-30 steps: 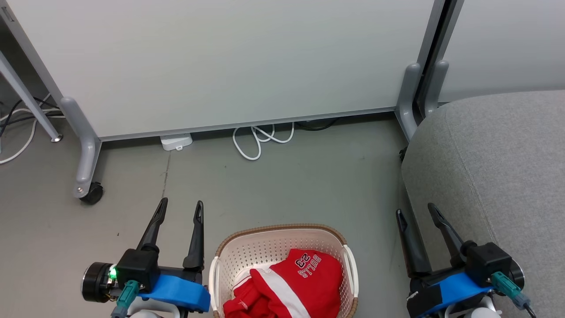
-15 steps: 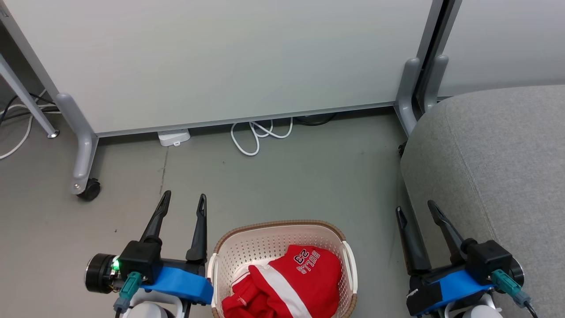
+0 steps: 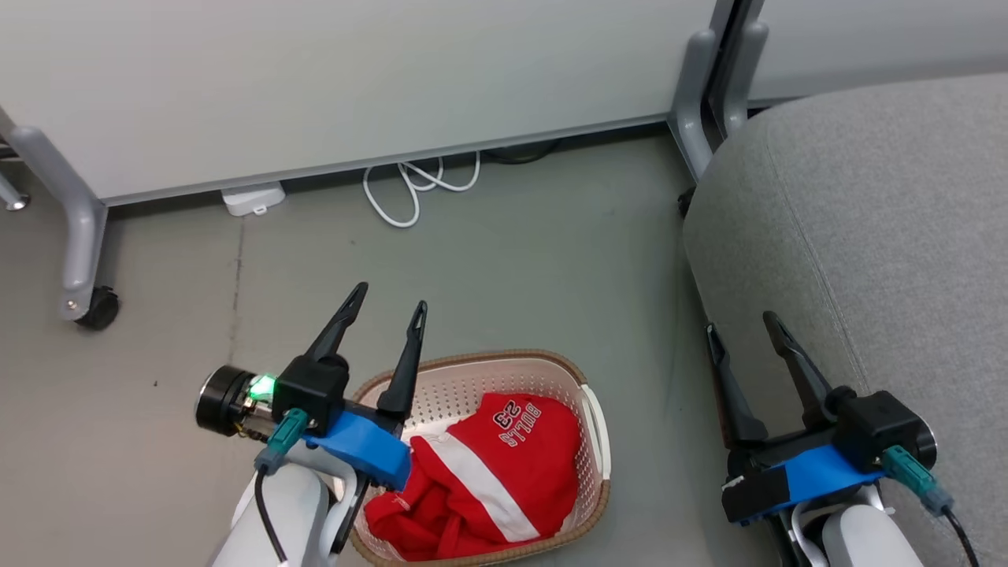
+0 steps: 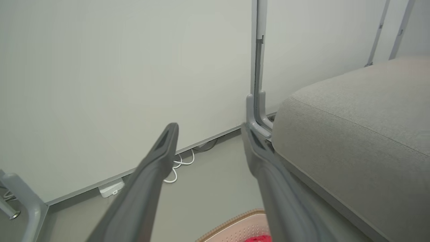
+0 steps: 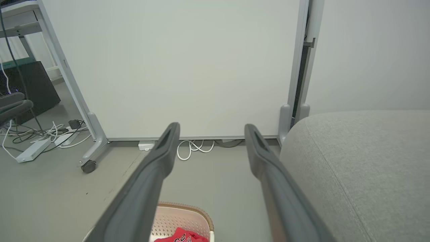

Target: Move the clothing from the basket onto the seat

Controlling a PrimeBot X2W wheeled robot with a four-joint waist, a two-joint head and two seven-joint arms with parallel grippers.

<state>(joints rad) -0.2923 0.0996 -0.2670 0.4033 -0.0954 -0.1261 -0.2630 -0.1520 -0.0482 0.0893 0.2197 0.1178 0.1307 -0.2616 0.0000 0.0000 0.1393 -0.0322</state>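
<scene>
The clothing (image 3: 480,472), red with white stripes and the lettering "BULLS 23", lies heaped in the cream basket (image 3: 472,374) on the floor. My left gripper (image 3: 390,298) hovers open above the basket's left rim, nothing between its fingers. To the right, my right gripper (image 3: 740,324) stands open beside the grey seat (image 3: 882,220), at its left edge. A sliver of the clothing (image 5: 183,235) and the basket (image 5: 188,210) show low in the right wrist view, with the seat (image 5: 362,161) on the right. The left wrist view catches the basket (image 4: 235,223) rim and the seat (image 4: 362,127).
A white partition panel (image 3: 331,79) on grey legs with a caster (image 3: 98,307) stands behind the basket. A coiled white cable (image 3: 409,189) and a white adapter (image 3: 253,198) lie at its foot. More cables and a power strip (image 5: 32,149) lie far left.
The head camera has tilted down and turned, shifting the whole picture up and left. My left gripper has moved right, from beside the basket to over its left rim. The right gripper has barely moved.
</scene>
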